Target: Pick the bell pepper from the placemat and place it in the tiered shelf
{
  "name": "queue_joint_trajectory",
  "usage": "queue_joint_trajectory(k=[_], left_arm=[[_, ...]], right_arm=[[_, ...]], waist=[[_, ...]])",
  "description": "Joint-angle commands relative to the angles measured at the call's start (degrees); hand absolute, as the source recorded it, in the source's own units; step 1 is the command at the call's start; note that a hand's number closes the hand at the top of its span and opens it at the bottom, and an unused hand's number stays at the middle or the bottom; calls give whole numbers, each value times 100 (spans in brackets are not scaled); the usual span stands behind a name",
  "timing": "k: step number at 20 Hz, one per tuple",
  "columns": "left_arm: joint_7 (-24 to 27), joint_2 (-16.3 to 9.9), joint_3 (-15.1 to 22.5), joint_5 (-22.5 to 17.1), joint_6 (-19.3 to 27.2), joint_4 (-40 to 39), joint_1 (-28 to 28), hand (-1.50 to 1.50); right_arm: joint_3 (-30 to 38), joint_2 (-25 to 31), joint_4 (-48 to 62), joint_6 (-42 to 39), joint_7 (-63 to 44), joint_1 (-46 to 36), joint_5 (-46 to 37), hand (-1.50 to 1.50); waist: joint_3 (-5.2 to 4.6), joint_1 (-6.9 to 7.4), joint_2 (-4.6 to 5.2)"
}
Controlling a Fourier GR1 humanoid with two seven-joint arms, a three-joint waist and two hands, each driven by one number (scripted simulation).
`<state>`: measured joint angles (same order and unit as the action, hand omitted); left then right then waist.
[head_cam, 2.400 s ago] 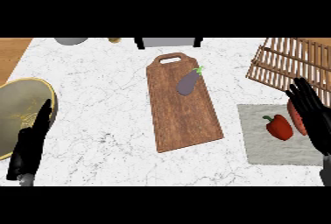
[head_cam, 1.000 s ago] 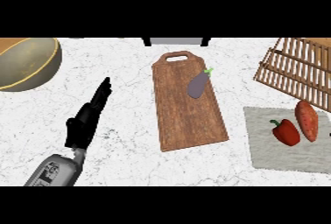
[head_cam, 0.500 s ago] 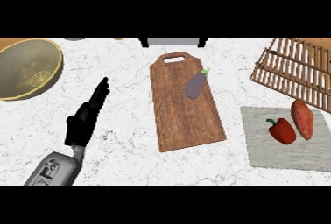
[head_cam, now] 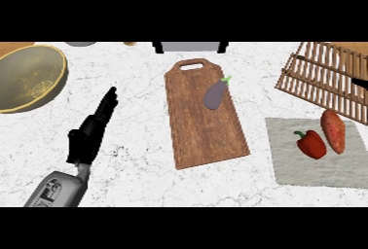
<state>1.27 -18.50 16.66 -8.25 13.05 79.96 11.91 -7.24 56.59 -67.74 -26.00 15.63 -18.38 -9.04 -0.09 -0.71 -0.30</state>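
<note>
The glossy red bell pepper [head_cam: 311, 144] lies ungrasped on the grey cloth placemat [head_cam: 302, 170] beside an orange sweet potato [head_cam: 333, 131], near the slatted wooden tiered shelf [head_cam: 323, 78], while the left robot hand [head_cam: 92, 131] hovers straight-fingered, holding nothing, over the white marble tabletop [head_cam: 137, 170].

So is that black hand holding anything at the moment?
No. The left hand is open above the counter, fingers straight, holding nothing. The bell pepper lies untouched on the placemat.
</note>
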Motion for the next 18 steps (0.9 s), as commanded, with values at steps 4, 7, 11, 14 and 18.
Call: queue_joint_trajectory(k=[4, 7, 11, 14, 18], left_arm=[[3, 205, -216, 185, -162, -135, 15, 0], [-438, 379, -133, 488, 27, 246, 50, 0], [-143, 373, -429, 445, -290, 86, -84, 0], [-118, 395, -612, 497, -567, -142, 104, 0], [-329, 696, -479, 811, -338, 202, -13, 0]], right_arm=[[390, -206, -1842, 104, -1074, 1102, -51, -150], [694, -371, -2121, -125, -1429, 1006, -35, -150], [773, -762, -2601, 11, -1597, 1394, -463, -150], [1025, -961, -2281, -133, -1528, 1216, -686, -150], [919, -1445, -2333, -154, -1624, 1133, -980, -150]], waist=[[5, -10, 12], [7, 33, 17], [7, 42, 19], [8, 62, 28], [9, 70, 27]])
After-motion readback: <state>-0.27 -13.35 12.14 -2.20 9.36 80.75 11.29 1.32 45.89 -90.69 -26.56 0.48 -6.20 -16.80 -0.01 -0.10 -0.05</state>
